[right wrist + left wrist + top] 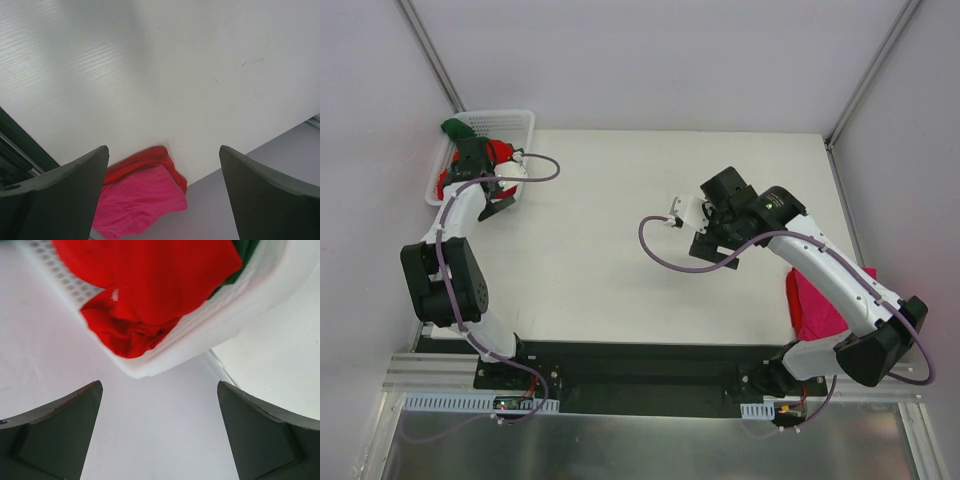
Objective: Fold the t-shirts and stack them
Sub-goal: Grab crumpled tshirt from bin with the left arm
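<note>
Two grippers spread wide apart and empty, left gripper (pixel 159 390) at the white mesh basket (pixel 515 118) in the upper left, where red tee (pixel 150 280) and dark green tee (pixel 455 127) are heaped, right gripper (pixel 164 150) over white table (pixel 590 270), magenta tee (pixel 810 310) at lower right edge, pale walls (pixel 650 60) around
</note>
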You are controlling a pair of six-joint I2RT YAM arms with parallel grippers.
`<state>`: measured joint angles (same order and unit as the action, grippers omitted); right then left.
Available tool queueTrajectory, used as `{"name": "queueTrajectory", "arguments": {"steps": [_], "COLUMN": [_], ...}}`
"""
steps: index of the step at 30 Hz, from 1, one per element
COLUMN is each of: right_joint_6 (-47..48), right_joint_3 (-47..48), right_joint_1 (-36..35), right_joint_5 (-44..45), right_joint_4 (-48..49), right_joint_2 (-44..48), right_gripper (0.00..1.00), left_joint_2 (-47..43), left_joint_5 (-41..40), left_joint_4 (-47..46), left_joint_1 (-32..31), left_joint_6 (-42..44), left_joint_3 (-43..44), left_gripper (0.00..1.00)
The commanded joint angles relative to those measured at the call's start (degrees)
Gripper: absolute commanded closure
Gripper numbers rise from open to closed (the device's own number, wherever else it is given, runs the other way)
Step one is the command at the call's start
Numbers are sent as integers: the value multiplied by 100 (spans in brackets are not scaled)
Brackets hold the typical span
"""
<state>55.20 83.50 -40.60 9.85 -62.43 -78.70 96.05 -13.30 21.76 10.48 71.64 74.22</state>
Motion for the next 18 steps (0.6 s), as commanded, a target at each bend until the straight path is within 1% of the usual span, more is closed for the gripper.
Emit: {"name": "queueTrajectory", "arguments": {"steps": [1, 3, 6, 9, 10, 12, 13, 15, 16, 17, 18], "right_joint_6": [79, 79, 70, 79, 70, 70, 70, 79, 70, 79, 70], "right_joint_3": [25, 69, 105, 105, 79, 35, 17, -53, -80, -115, -141], "right_joint_1": [-9, -18, -18, -18, -27, -27, -18, -18, -18, -18, -27], "right_joint_5": [-53, -62, -62, -53, -44, -27, -9, 9, 52, 52, 70], "right_joint_4": [-14, -23, -23, -32, -32, -32, -32, -14, -14, -14, -14], "right_joint_2": [47, 12, -23, 3, 21, 73, 82, 126, 135, 161, 179], "right_gripper": [4, 4, 4, 4, 4, 4, 4, 4, 4, 4, 4], "left_joint_2": [-894, -930, -607, -177, -53, 359, 501, 939, 1098, 1239, 1476], "left_joint_5": [609, 522, 189, -14, -128, -225, -339, -314, -279, -252, -209], "left_joint_4": [13, -14, -128, -242, -251, -242, -181, 213, 719, 916, 1066], "left_joint_1": [-11, 33, 217, 419, 463, 481, 490, 473, 455, 446, 437], "left_joint_6": [-572, -511, -405, -405, -414, -606, -755, -1343, -1580, -1983, -2170], "left_joint_3": [234, 260, 488, 988, 1312, 1682, 2084, 2517, 2945, 3115, 3334], "left_gripper": [1, 1, 1, 1, 1, 1, 1, 5, 7, 8, 10]}}
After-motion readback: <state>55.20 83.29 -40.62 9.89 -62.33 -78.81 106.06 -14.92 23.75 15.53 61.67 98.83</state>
